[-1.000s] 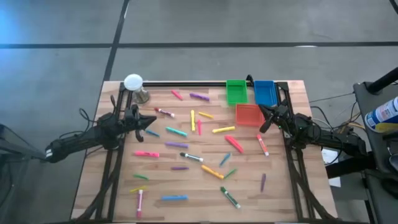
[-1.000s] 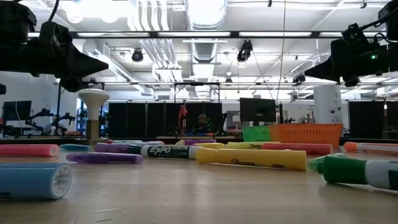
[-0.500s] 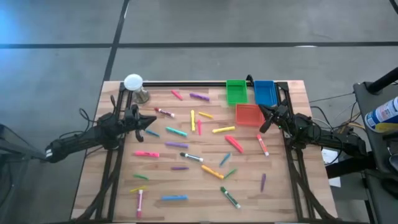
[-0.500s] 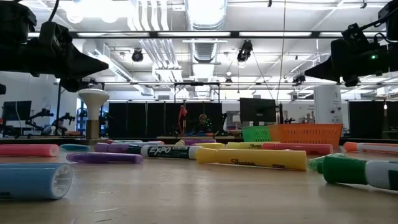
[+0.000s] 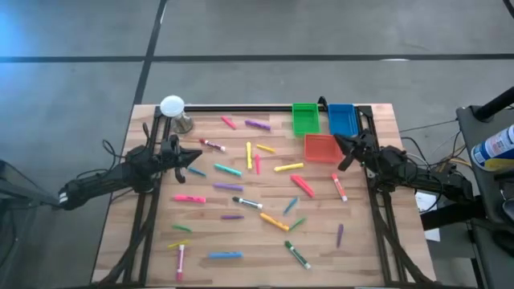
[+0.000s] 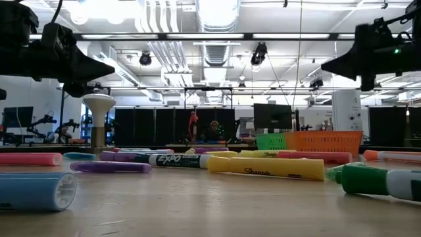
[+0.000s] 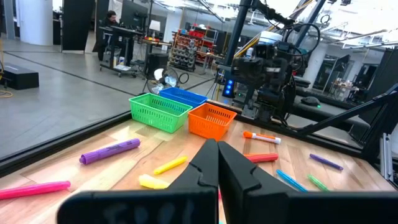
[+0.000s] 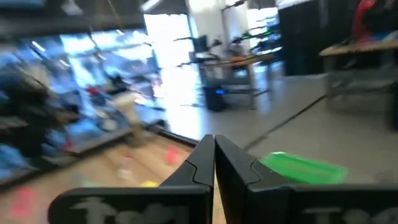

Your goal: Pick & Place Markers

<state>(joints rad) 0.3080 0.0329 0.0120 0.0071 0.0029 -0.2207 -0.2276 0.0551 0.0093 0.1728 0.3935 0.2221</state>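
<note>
From above, the markers (image 5: 247, 201) lie scattered over the middle of the wooden table (image 5: 365, 249), from near the far edge down to the near edge, none of them in a bin. A green bin (image 5: 304, 119) and a blue bin (image 5: 341, 120) stand side by side at the far edge toward the right corner, and an orange bin (image 5: 320, 148) sits just in front of them. A white-topped stand (image 5: 173, 107) is at the far left corner. The left gripper (image 5: 195, 157) hangs over the left part of the table, pointing toward the middle, fingers together and empty. The right gripper (image 5: 343, 147) is over the right part, just beside the orange bin, also shut and holding nothing. At table height, a yellow marker (image 6: 266, 167), a black-and-white marker (image 6: 172, 160), a purple marker (image 6: 110, 167), a pink one (image 6: 29, 158), a pale blue one (image 6: 36, 190) and a green one (image 6: 375, 181) lie flat on the wood, while both arms hang well above them. The left wrist camera shows its two dark fingers (image 7: 205, 171) pressed together with nothing between, and beyond them a purple marker (image 7: 109, 151), yellow markers (image 7: 170, 165) and the three bins. The right wrist camera shows its own fingers (image 8: 202, 163) closed tip to tip, the green bin (image 8: 303, 168) beyond.
</note>
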